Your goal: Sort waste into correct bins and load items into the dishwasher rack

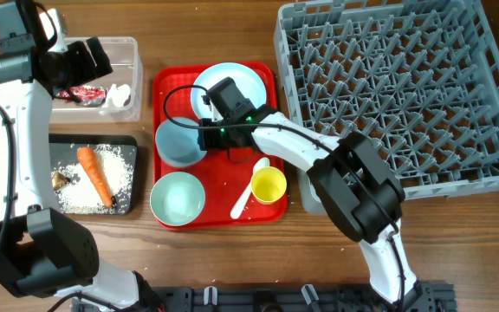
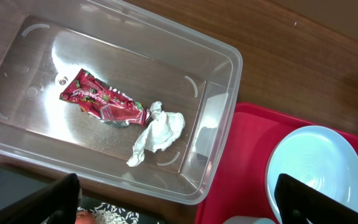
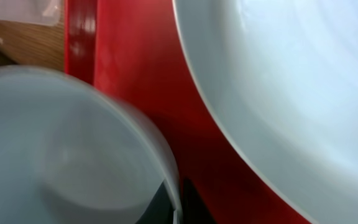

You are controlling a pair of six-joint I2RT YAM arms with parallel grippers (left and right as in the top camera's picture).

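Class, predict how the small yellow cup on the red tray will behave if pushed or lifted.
The yellow cup looks small and thin-walled, so probably light. Standing upright on the glossy red tray, it would likely slide under a low push and might tip if pushed near its rim. The white spoon beside it may get nudged.

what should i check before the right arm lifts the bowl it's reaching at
1. Right claw at the upper bowl rim: ok, the rim lies between the fingers in the wrist view.
2. Grip closed on the rim: ok, the fingers are shut on it.
3. Plate apart from that bowl: ok, red tray shows between them.
4. Rack free to receive it: ok, nothing in it.
5. Left claw out of the path: ok, open over the clear tub.
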